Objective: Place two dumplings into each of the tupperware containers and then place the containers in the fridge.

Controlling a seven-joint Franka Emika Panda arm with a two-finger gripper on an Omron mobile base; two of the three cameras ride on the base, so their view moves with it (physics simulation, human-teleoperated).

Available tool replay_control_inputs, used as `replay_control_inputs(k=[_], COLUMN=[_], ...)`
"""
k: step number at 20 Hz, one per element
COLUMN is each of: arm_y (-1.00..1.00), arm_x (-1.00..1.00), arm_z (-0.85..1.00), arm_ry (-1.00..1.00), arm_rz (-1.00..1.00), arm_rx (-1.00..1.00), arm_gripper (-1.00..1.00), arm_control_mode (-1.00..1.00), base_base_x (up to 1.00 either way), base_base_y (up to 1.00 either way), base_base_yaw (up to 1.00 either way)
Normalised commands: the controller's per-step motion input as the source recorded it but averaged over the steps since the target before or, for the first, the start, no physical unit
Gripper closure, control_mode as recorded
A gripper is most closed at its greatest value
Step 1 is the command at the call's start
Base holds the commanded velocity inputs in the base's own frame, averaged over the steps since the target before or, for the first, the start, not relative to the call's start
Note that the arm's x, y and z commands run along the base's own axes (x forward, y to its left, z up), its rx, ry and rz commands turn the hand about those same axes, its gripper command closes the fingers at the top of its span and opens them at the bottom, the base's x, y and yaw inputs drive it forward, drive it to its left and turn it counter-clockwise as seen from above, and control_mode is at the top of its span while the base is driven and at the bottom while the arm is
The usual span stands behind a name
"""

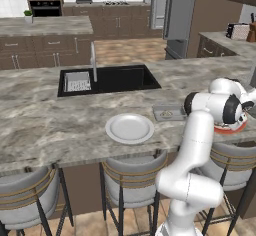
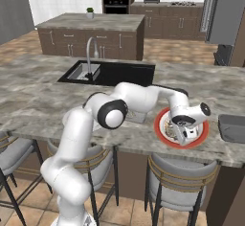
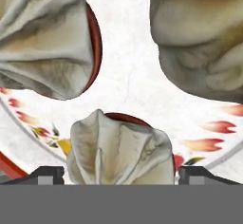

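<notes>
Three dumplings appear in the hand view, lying on a red-rimmed plate (image 2: 205, 133) with a white centre and a floral border. One dumpling (image 3: 118, 149) sits directly between the two dark fingertips (image 3: 47, 174) of the end effector (image 3: 121, 175); a second dumpling (image 3: 45, 35) lies toward the upper left of that view and a third dumpling (image 3: 201, 38) toward the upper right. The three are apart from one another, with bare white plate between them.

The end effector (image 2: 185, 135) hangs low over the red-rimmed plate in the right base view, pointing down. Its jaws stand spread wide, one tip on each side of the nearest dumpling, and nothing is pinched.

The red-rimmed plate rests on the marble bench (image 1: 45, 115) near its front edge. One tupperware container (image 1: 169, 112), a shallow dark-grey tray, lies on the bench just beside the arm's elbow in the left base view; small pale lumps sit inside it, too small to identify with certainty. A second tupperware container (image 2: 231, 127) lies on the bench just beyond the red-rimmed plate, at the right edge of the right base view. A round white plate (image 1: 129, 128) sits on the bench in front of the black sink (image 1: 125, 77). The fridge (image 1: 176, 15) stands well apart, across the kitchen floor behind the bench.
</notes>
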Motion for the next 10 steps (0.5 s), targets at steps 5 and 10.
replay_control_inputs(k=[5,10], arm_y=[0.0,0.05], arm_x=[0.0,-0.03], arm_z=[-0.11,0.14], arm_ry=[0.03,0.03], arm_rz=[-0.04,0.01], arm_rx=[0.0,-0.07], arm_gripper=[1.0,1.0], arm_control_mode=[-1.0,-1.0], base_base_x=[0.0,0.0], base_base_y=[0.0,0.0], base_base_yaw=[0.0,0.0])
